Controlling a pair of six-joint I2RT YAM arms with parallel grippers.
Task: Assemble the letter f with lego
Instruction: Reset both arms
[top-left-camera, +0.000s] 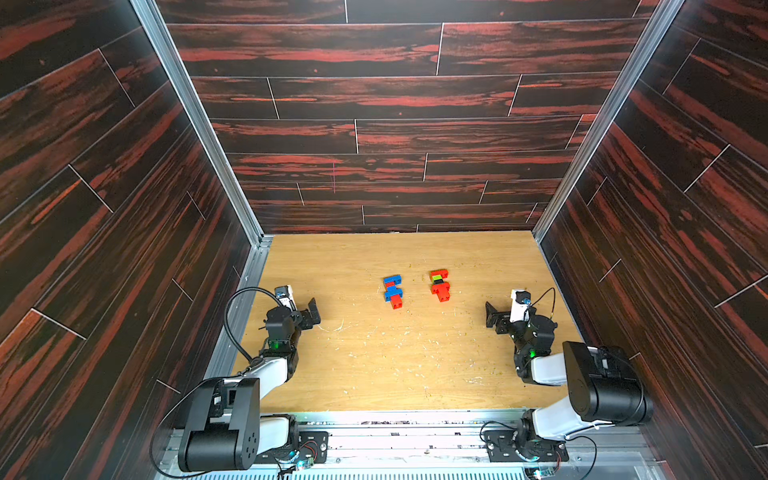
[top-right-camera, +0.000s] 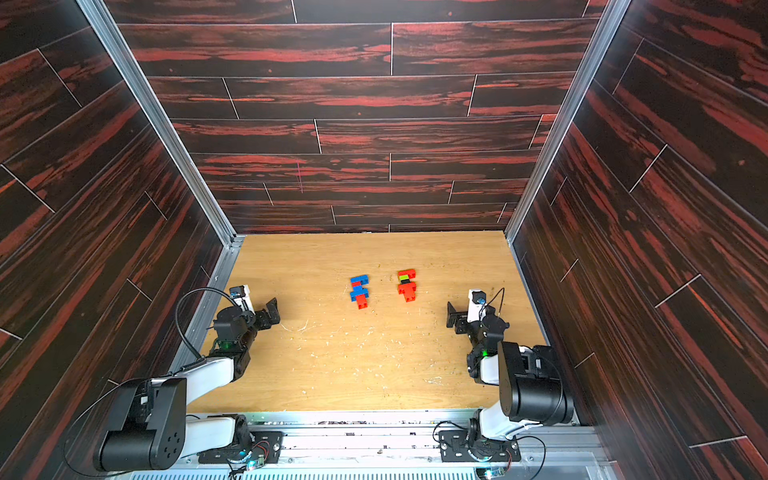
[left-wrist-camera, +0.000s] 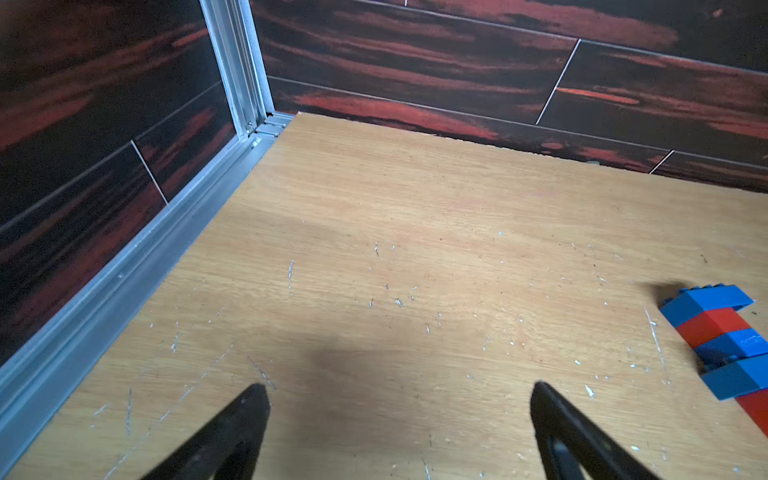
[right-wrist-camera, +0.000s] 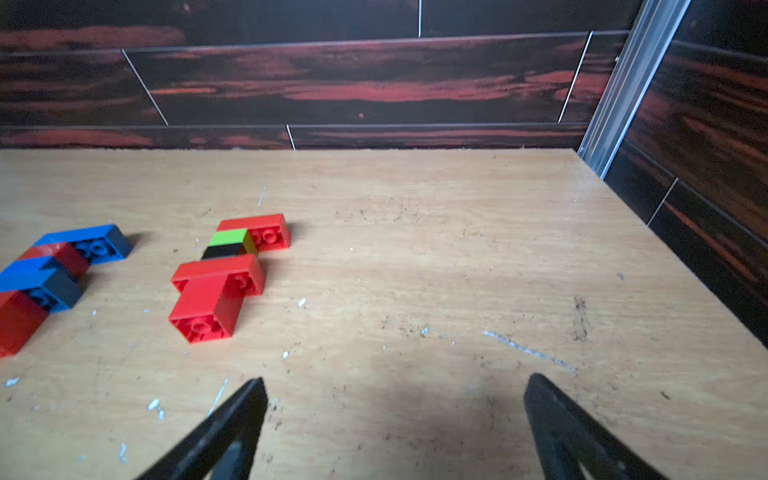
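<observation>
Two lego stacks are noted lying on the desk (top-left-camera: 374, 365), near each other but apart: a blue-and-red stack (top-left-camera: 392, 291) and a red stack with green and black bricks (top-left-camera: 440, 284). The left end effector (top-left-camera: 312, 311) and right end effector (top-left-camera: 493, 316) are spread wide, empty and well clear. No grasp is judged begun. Next, one stack's stem would need to be straddled squarely.

legible text: none | labels: none | brands: none | numbers: none | signs: none
</observation>
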